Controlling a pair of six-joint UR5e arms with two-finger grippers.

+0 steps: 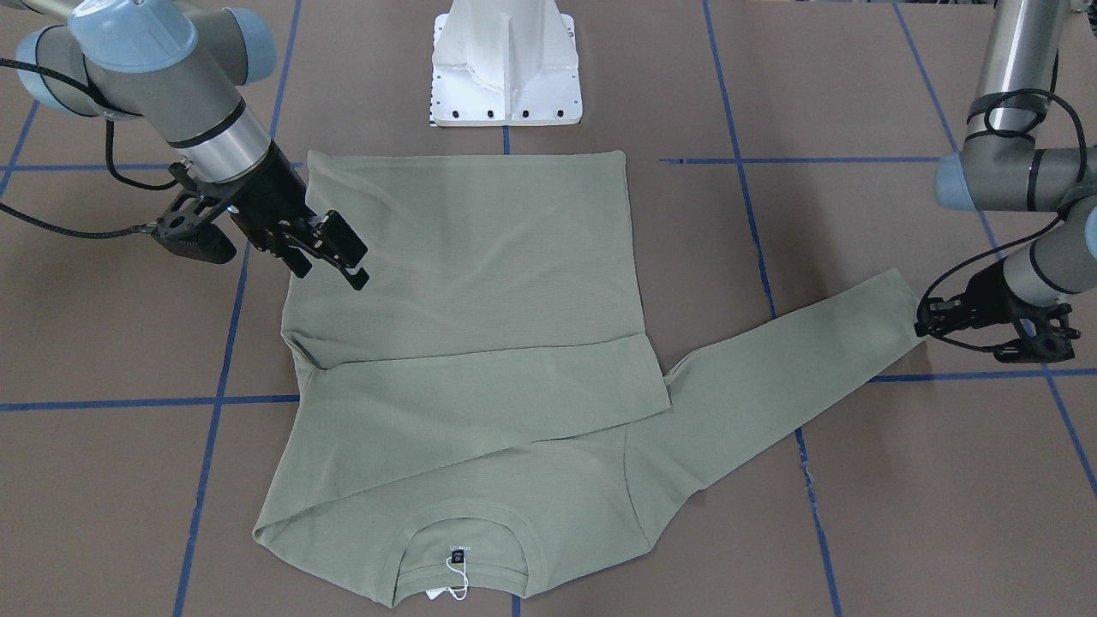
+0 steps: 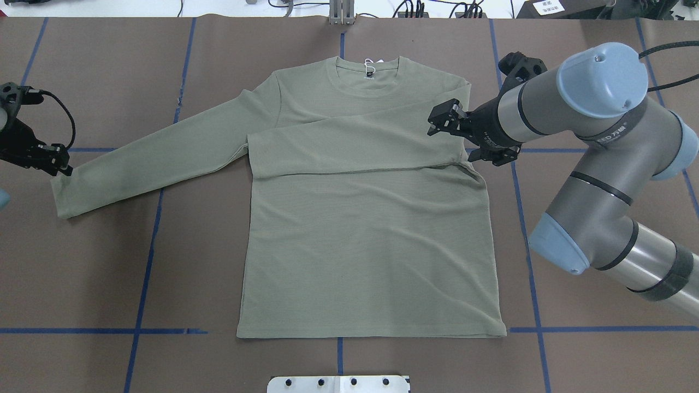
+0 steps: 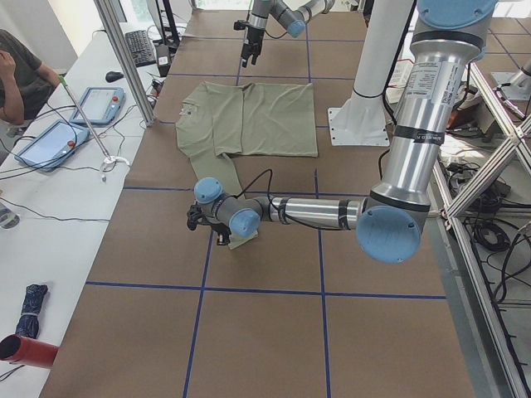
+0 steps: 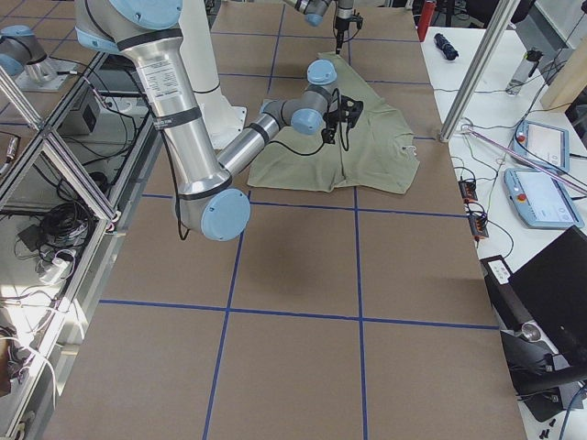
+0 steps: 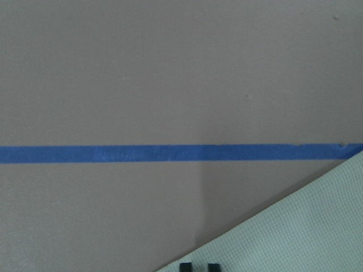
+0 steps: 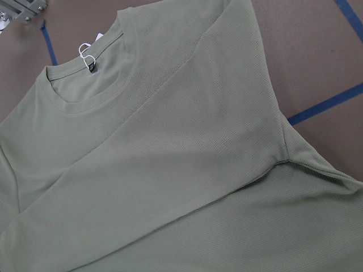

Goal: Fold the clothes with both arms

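The green long-sleeved shirt (image 2: pixel 371 229) lies flat on the brown table, collar and black neck label (image 2: pixel 369 70) away from the robot. One sleeve (image 2: pixel 355 144) is folded across the chest. The other sleeve (image 2: pixel 164 153) stretches out toward my left. My left gripper (image 2: pixel 53 162) is low at that sleeve's cuff. In the left wrist view its fingertips (image 5: pixel 186 267) sit close together on the cloth's edge (image 5: pixel 306 226). My right gripper (image 2: pixel 437 120) hangs open above the shirt's shoulder, holding nothing. The right wrist view shows the collar and folded sleeve (image 6: pixel 170 170).
The white pedestal base (image 1: pixel 506 68) stands just behind the shirt's hem. Blue tape lines (image 1: pixel 111 403) cross the table. A side table (image 3: pixel 58 141) with tablets and cables runs along the far edge, and a person (image 3: pixel 18 70) sits there.
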